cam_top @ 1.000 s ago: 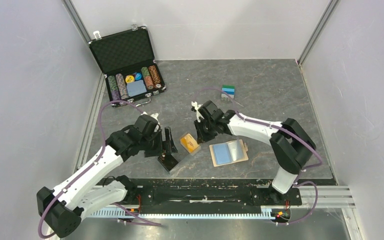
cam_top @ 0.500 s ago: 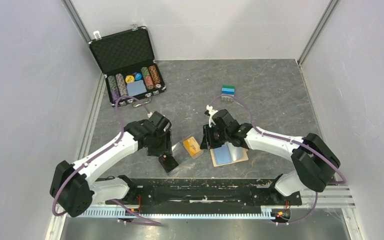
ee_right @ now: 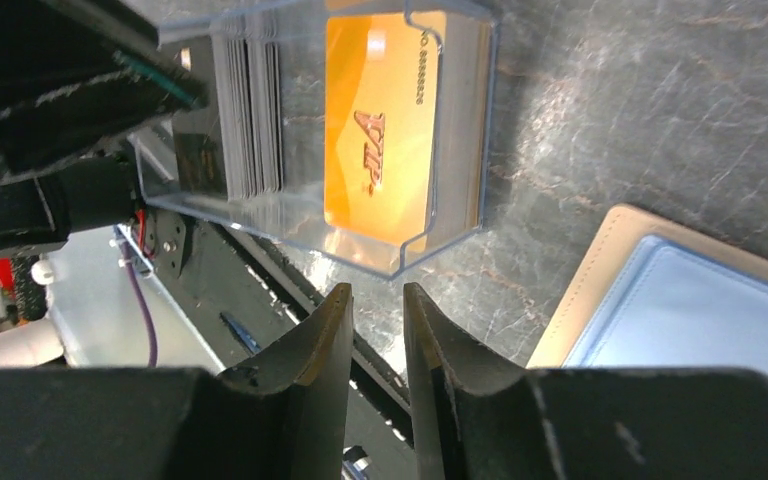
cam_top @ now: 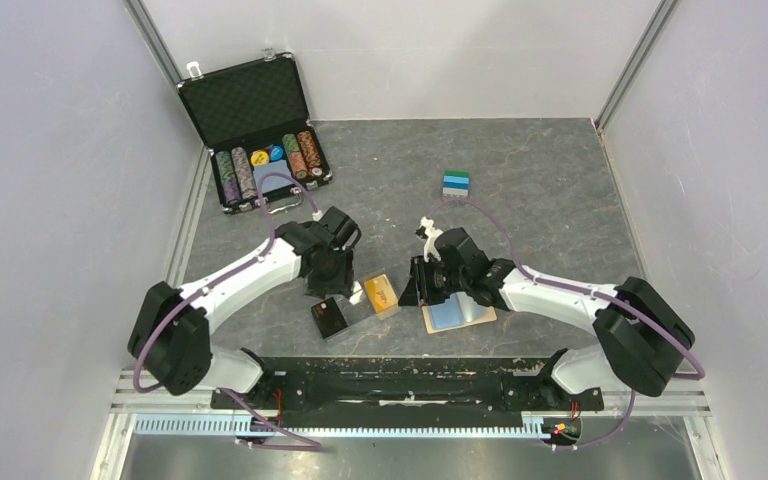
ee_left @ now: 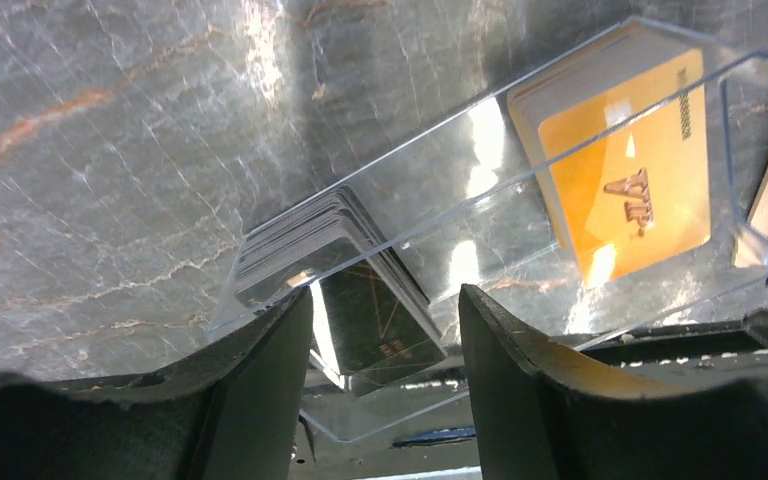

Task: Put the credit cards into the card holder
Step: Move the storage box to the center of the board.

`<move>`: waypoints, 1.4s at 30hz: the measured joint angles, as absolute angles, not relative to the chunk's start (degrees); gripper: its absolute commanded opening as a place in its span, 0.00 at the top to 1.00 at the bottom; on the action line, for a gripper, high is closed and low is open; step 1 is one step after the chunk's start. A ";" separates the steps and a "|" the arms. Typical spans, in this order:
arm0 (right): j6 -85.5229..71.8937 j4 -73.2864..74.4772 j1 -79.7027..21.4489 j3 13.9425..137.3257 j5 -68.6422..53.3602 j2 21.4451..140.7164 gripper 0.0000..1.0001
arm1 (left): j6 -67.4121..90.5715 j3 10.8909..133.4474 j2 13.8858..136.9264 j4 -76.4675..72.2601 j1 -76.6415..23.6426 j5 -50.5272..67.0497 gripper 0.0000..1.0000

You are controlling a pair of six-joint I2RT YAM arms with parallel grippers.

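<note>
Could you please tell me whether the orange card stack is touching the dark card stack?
Apart: the left wrist view shows bare clear plastic between the orange card stack and the dark card stack.

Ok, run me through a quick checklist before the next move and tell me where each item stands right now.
1. Clear box lies open, cards reachable: ok.
2. Card holder lies open beside it: ok.
3. Left gripper open, dark card stack in view between its jaws: ok.
4. Right gripper holding a card: not ok, its jaws are narrowly open and empty.
5. Free slot in the holder: cannot tell.
</note>
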State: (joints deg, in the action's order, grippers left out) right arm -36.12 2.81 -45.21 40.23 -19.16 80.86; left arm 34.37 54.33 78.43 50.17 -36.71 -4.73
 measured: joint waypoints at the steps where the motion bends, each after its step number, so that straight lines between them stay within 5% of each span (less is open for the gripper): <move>1: -36.60 2.17 -45.23 39.59 -19.77 80.36 0.72 | 34.09 55.40 79.77 50.30 -36.71 -5.06 0.37; 16: -41.95 -6.85 -45.80 34.81 -25.98 77.54 0.66 | 29.91 63.77 88.73 52.31 -36.60 -6.90 0.33; 28: -38.63 -1.54 -45.39 38.17 -19.70 76.95 0.56 | 37.76 47.24 70.85 38.96 -36.38 7.81 0.35; 37: -39.46 -2.55 -48.62 39.57 -22.26 85.30 0.74 | 42.54 42.70 69.60 33.82 -36.38 10.87 0.41; 42: -40.99 -4.36 -51.48 40.14 -23.27 85.41 0.76 | 42.63 42.68 69.87 33.30 -36.38 10.44 0.47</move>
State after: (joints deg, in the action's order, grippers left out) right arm -40.99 -4.36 -51.48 40.14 -23.27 85.41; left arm 42.63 42.68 69.87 33.30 -36.38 10.44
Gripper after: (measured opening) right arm 0.243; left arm 0.559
